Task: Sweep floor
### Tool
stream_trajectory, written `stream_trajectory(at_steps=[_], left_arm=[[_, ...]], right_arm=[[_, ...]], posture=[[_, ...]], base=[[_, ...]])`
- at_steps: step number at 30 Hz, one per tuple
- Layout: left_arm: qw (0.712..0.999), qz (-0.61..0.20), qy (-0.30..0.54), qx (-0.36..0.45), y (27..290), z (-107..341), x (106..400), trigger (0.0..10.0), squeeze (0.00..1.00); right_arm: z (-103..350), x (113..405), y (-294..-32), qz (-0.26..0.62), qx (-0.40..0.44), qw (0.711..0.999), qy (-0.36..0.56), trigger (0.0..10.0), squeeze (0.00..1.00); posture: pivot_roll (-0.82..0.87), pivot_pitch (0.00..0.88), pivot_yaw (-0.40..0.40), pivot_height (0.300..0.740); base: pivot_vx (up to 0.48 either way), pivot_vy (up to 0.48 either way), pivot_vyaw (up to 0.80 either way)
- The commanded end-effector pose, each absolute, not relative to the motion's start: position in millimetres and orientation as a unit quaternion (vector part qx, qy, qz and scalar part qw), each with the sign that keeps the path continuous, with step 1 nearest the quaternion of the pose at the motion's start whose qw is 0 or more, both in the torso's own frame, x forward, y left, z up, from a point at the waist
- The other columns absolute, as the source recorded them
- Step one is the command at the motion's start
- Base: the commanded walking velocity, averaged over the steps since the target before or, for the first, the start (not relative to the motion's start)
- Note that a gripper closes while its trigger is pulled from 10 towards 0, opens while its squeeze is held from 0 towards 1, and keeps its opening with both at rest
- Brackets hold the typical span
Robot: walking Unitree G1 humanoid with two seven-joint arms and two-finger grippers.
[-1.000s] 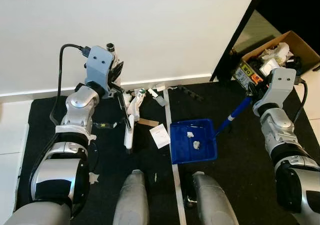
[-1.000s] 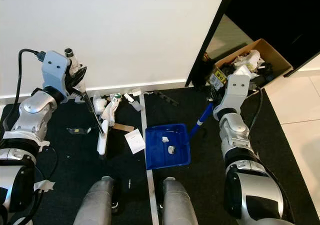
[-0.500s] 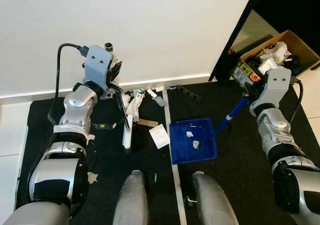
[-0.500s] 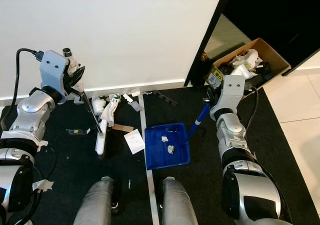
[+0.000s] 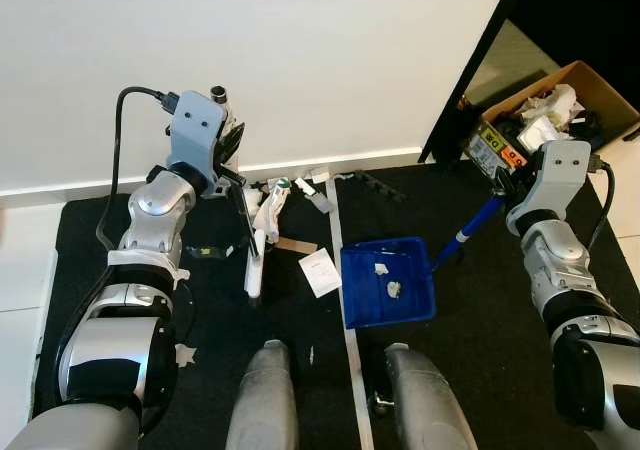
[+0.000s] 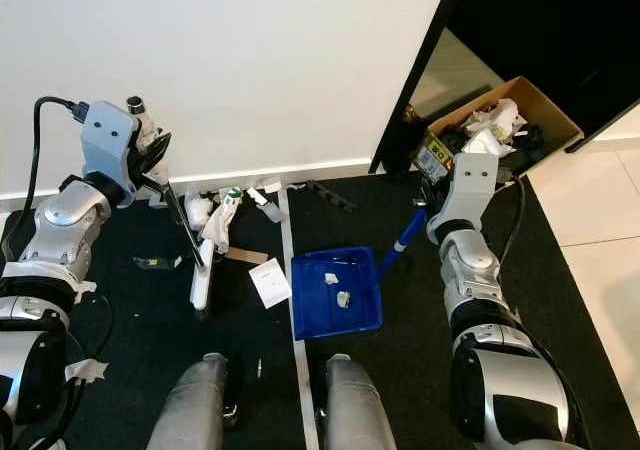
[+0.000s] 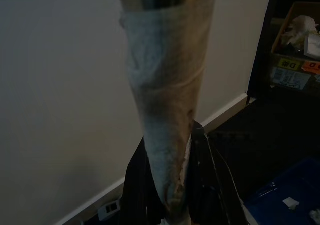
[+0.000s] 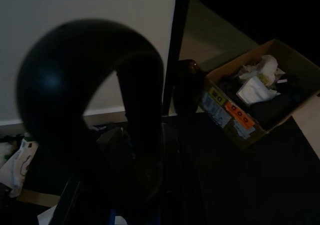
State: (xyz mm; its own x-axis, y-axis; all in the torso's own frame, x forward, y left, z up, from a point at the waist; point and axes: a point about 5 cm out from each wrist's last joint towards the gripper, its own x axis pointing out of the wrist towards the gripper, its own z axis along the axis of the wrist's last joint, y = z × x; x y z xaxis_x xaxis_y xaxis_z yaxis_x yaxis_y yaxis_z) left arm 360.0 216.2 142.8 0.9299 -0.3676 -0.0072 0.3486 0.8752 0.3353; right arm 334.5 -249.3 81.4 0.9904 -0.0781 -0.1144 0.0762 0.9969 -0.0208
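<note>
Held in left end effector [image 5: 238,175], broom [image 5: 254,255], head on black mat [image 5: 480,330]

One blue dustpan [image 5: 388,284] with two white scraps [image 5: 393,290] inside, one brush [image 5: 252,245], one paper slip [image 5: 320,271] near it, one cardboard box [image 6: 497,130] (full of rubbish) just beyond the right gripper [image 6: 425,207].

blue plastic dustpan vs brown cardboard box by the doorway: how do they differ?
The blue plastic dustpan is shallow and lies flat on the black mat before the robot's feet; the brown cardboard box is deep and sits farther off by the dark doorway. The dustpan holds a few white scraps; the box is heaped full. The right gripper holds the dustpan's handle; the box stands untouched. Both hold waste.
</note>
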Motion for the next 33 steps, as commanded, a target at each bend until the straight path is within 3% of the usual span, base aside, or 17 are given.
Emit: stream_trajectory(at_steps=[1, 13, 23, 33], left_arm=[[0.965, -0.184, -0.027, 0.184, 221.7, 143.2, 358.0, 10.0, 0.0], [0.964, -0.188, -0.026, 0.184, 220.6, 142.6, 358.0, 10.0, 0.0], [0.964, -0.189, -0.027, 0.183, 219.2, 142.8, 358.4, 10.0, 0.0], [0.964, -0.188, -0.029, 0.184, 220.2, 142.7, 357.4, 10.0, 0.0]], right_arm=[[76.9, 327.6, -260.3, -0.053, -0.019, 0.996, 0.065, 10.0, 0.0], [73.1, 329.0, -247.8, -0.043, -0.011, 0.997, 0.065, 10.0, 0.0], [71.1, 337.9, -205.9, 0.0, 0.021, 0.998, 0.056, 10.0, 0.0], [69.6, 338.1, -182.9, 0.027, 0.051, 0.997, 0.044, 10.0, 0.0]], posture=[[0.03, 0.161, 0.009, 0.74], [0.04, 0.162, 0.012, 0.74], [0.04, 0.159, 0.01, 0.74], [0.04, 0.15, 0.006, 0.74]], base=[[0.0, 0.0, 0.0], [0.0, 0.0, 0.0], [0.0, 0.0, 0.0], [0.0, 0.0, 0.0]])
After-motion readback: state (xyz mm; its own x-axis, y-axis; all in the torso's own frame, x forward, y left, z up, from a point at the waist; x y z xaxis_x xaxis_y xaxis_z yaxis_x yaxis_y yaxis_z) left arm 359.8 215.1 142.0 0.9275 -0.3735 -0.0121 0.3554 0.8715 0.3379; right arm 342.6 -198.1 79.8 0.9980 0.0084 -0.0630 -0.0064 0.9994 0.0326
